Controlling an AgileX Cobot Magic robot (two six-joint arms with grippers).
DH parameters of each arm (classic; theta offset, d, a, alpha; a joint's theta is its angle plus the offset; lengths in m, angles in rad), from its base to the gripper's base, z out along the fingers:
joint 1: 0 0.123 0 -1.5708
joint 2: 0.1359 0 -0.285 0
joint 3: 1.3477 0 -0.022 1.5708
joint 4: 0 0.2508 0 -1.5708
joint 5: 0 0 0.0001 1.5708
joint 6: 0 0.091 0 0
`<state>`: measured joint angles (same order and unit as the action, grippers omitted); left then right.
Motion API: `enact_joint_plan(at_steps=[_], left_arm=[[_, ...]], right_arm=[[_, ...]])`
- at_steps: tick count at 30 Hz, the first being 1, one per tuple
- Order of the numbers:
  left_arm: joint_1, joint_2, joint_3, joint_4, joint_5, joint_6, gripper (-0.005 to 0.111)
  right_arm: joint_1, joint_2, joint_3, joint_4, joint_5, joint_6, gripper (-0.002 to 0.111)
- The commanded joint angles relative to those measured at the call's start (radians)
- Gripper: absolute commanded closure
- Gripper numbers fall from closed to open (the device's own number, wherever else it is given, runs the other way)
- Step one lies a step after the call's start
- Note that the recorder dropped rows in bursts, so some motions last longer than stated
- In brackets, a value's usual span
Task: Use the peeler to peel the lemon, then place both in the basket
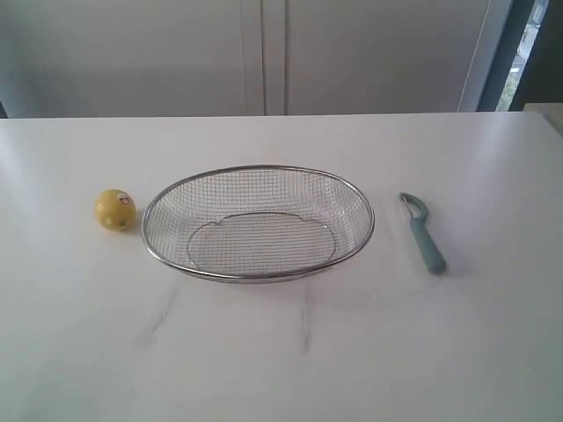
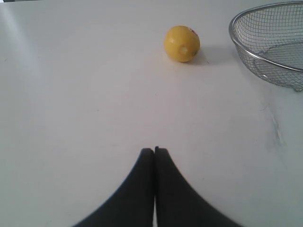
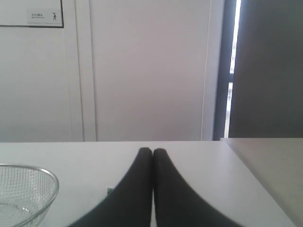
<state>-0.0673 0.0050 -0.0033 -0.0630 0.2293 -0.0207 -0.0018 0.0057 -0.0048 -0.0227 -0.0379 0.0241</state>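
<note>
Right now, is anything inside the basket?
Nothing: the basket is empty, only white table showing through its mesh. The lemon and peeler lie outside it on either side. Nothing covers its inside.

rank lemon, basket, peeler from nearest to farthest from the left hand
1. lemon, ahead of the left hand in the left wrist view.
2. basket, beside the lemon; its near rim is hardly farther, a close call.
3. peeler, beyond the basket on the exterior view's right side, outside the wrist view.
</note>
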Motion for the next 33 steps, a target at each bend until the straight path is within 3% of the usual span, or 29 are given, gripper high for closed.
enact_joint_plan(at_steps=[1,9,13,16,20,25,33], left_arm=[[-0.005,-0.005,0.003,-0.006,0.003,0.001,0.107],[-0.005,-0.005,0.003,-0.006,0.003,0.001,0.107],[-0.005,-0.005,0.003,-0.006,0.003,0.001,0.107],[-0.005,-0.005,0.003,-0.006,0.003,0.001,0.107],[-0.005,-0.005,0.003,-0.006,0.003,0.001,0.107],[-0.005,-0.005,0.003,-0.006,0.003,0.001,0.107],[-0.005,-0.005,0.003,-0.006,0.003,0.001,0.107]], right_arm=[[-0.008,-0.006,0.005,-0.001,-0.163,0.010,0.108],[-0.008,-0.006,0.005,-0.001,-0.354,0.010,0.108],[-0.008,-0.006,0.005,0.007,-0.350,0.065,0.108],[-0.008,-0.006,0.005,0.136,-0.294,0.168,0.108],[-0.008,-0.006,0.005,0.276,-0.208,0.170,0.108],[-0.008,-0.006,0.005,0.291,-0.196,0.153,0.108],[-0.008,-0.006,0.005,0.291,-0.463,-0.050,0.108]])
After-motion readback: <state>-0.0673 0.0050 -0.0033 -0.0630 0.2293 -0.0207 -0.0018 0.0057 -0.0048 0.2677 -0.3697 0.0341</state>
